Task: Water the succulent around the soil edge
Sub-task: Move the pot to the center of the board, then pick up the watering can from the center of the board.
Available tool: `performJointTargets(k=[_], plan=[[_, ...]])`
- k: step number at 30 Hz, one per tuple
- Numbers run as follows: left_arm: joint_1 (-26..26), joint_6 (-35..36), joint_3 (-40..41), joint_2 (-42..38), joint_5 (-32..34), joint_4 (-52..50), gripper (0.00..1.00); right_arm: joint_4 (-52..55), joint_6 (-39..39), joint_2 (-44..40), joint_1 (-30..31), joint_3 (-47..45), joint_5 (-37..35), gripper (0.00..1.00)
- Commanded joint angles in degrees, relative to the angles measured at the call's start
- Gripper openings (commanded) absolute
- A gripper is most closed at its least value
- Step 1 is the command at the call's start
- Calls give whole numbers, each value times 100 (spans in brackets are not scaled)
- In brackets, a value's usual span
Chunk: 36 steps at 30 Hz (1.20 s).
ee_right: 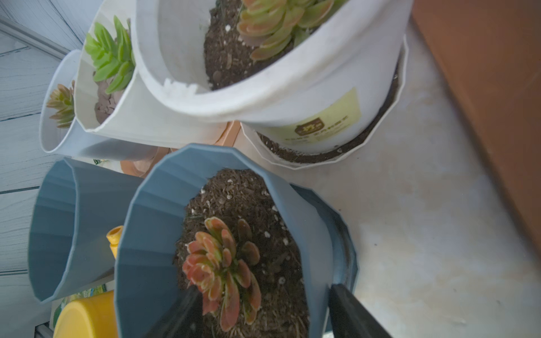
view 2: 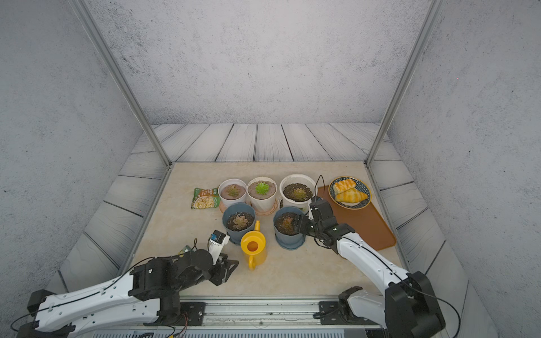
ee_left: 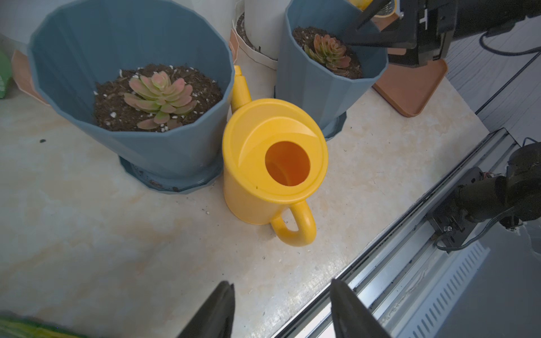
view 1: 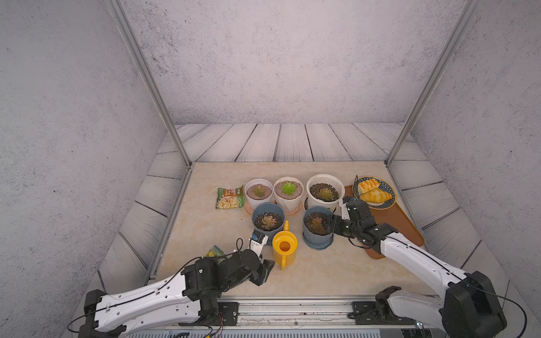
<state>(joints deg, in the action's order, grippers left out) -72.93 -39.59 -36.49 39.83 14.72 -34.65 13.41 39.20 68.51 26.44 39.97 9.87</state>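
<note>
- Snack bag [view 1: 230,198]: green, on the left part of the table [view 1: 322,272]; its print is too small to read.
- Left gripper [ee_left: 280,283]: jaws apart, empty, near the handle of the yellow can [ee_left: 251,164].
- Succulent [ee_right: 225,272]: in the right blue pot [ee_right: 152,234], beside the can.
- Right gripper [ee_right: 263,286]: jaws apart, astride this pot's wall.
- White pot [ee_right: 292,96]: behind it; yellow label [ee_right: 322,123], writing blurred.
</note>
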Motion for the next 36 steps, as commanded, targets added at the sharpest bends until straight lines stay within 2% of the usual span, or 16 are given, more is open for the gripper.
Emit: performJointTargets(k=[1,4,8,14,19,25,36], plan=[[-228,-198,151,30,295,189,59,-158,161,156,201,216,-61,76],[-488,-404,275,212,454,371,60,191,58,-154,245,257,-350,81],[-807,-696,350,681,754,749,62,935,-284,-981,246,190,-829,84],[-820,-811,225,1648,1008,1167,63,1820,-556,-2143,252,55,-993,84],[-820,-920,10,2425,1226,1283,62,2411,-635,-2730,254,121,-988,84],[-820,-1278,-132,3084,1788,1191,59,2742,-666,-3160,256,194,-967,84],[-820,-1225,-184,3577,2157,1536,54,2715,-686,-3328,251,29,-988,84]])
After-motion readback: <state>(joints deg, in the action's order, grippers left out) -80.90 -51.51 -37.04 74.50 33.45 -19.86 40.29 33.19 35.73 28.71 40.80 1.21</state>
